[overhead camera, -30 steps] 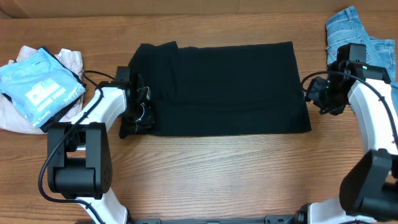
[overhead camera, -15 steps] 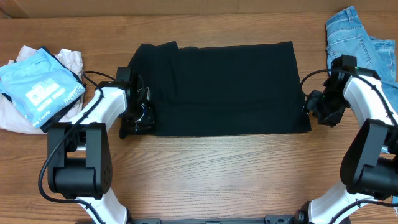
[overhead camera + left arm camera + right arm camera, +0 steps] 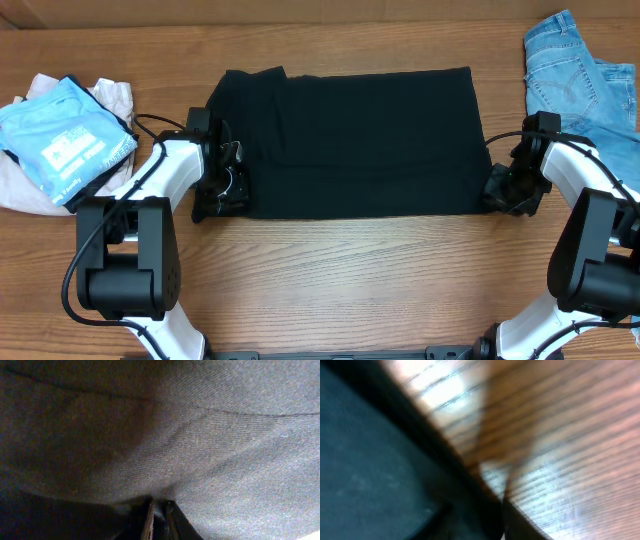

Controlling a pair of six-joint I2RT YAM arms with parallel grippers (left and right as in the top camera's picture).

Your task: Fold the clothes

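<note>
The clothes [image 3: 360, 140], a black T-shirt, lie flat as a wide rectangle in the middle of the table. At their lower left corner my left gripper [image 3: 222, 195] is slightly open at the fabric. In the left wrist view its jaws [image 3: 159, 515] stand nearly together, and dark cloth [image 3: 200, 435] fills the picture. At the lower right corner sits my right gripper [image 3: 500, 192]. The right wrist view is blurred, but there the gripper [image 3: 480, 520] has the shirt's edge [image 3: 365, 460] between its fingers and is closing on it.
Light-blue jeans [image 3: 585, 70] lie at the back right, close behind my right arm. A sky-blue garment [image 3: 62, 140] rests on a pale pink cloth [image 3: 25, 190] at the far left. Bare wooden table [image 3: 340, 280] runs along the front.
My right gripper has moved down along the shirt's right edge to its lower right corner and is closing there. The left arm and the shirt have not moved.
</note>
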